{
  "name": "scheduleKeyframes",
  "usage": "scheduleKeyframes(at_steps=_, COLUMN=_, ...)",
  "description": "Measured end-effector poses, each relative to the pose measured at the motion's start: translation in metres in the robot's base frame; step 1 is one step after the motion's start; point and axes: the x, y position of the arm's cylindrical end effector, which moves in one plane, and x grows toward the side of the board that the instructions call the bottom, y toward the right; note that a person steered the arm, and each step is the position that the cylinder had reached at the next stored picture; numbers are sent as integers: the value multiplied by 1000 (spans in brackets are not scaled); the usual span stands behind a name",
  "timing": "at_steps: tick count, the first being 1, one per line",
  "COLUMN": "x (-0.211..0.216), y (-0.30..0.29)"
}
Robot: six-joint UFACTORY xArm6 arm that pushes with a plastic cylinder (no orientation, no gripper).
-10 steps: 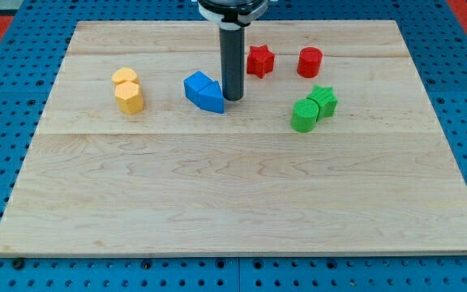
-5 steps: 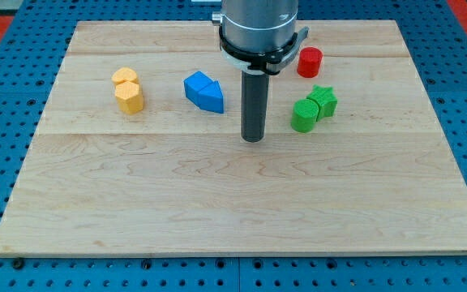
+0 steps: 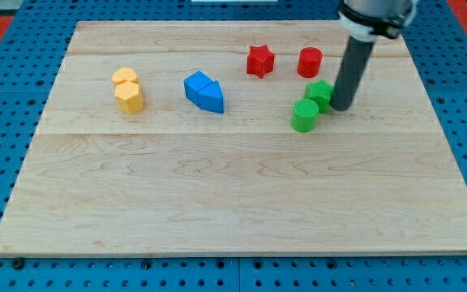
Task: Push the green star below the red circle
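Note:
The green star (image 3: 319,93) lies right of the board's middle, touching a green cylinder (image 3: 304,116) at its lower left. The red circle (image 3: 310,62) stands just above the star, slightly to the left, with a small gap between them. My tip (image 3: 340,107) rests on the board against the star's right side, and the rod hides part of the star's right edge.
A red star (image 3: 259,61) lies left of the red circle. A blue block pair (image 3: 204,92) sits near the board's middle top. Two yellow blocks (image 3: 126,89) stand at the left. The wooden board (image 3: 233,211) lies on a blue pegboard.
My tip has swung from beside the blue blocks, down past the board's middle, then right and up to the green star's right side. The star has moved slightly up and left; no other block has visibly moved.

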Motion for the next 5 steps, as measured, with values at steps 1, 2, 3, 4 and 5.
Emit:
scheduleKeyframes(at_steps=1, x=-4, y=-19)
scheduleKeyframes(at_steps=2, x=27, y=25)
scheduleKeyframes(at_steps=3, x=14, y=-26)
scheduleKeyframes(at_steps=4, x=10, y=-73)
scheduleKeyframes(at_steps=5, x=-17, y=-66)
